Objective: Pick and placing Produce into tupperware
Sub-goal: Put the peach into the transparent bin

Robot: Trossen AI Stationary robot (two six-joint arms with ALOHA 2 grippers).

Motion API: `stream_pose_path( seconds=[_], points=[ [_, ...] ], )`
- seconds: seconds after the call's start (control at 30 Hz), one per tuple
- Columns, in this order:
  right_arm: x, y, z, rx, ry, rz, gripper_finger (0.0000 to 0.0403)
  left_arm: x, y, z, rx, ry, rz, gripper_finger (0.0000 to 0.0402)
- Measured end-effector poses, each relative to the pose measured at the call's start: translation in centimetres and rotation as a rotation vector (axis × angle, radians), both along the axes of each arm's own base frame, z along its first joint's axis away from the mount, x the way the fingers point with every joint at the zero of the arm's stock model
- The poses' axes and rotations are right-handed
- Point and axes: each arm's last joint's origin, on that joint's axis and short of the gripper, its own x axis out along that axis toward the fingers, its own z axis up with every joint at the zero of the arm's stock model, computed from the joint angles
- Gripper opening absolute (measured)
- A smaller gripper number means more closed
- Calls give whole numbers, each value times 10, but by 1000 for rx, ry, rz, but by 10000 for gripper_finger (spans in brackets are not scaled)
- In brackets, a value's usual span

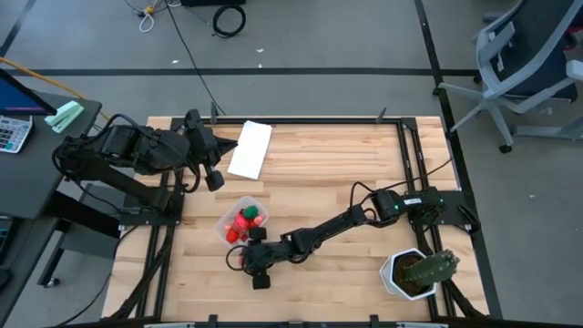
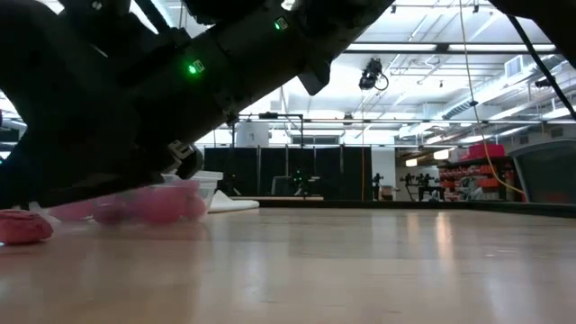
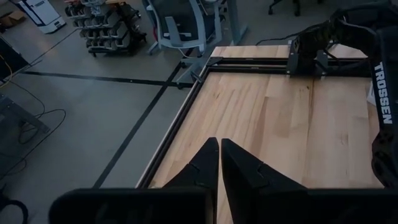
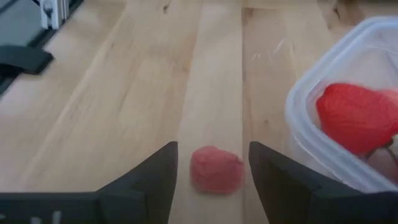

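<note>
One lumpy pink produce piece, clear rounded tupperware

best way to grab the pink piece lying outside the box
Pinch the pink piece across its rounded middle, at a slant from above. It lies loose on the table between the open right gripper fingers, apart from the box, so both flanks look free.

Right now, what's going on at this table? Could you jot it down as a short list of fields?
Right gripper: low over the table, fingers open either side of a loose pink piece
Pink piece: on the wood, just outside the tupperware
Tupperware: holds red pieces and one green piece
Left gripper: fingers shut, waiting near the white panel
Cactus pot: table corner, untouched
</note>
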Motion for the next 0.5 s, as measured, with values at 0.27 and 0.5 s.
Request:
stream_pose_path(
  seconds=[0.27, 0.5],
  points=[
    [1, -3, -7, 3, 13, 6, 206, 0, 0, 0, 4, 2, -2, 32],
    [3, -8, -9, 5, 20, -10, 206, 0, 0, 0, 4, 2, -3, 34]
  ],
)
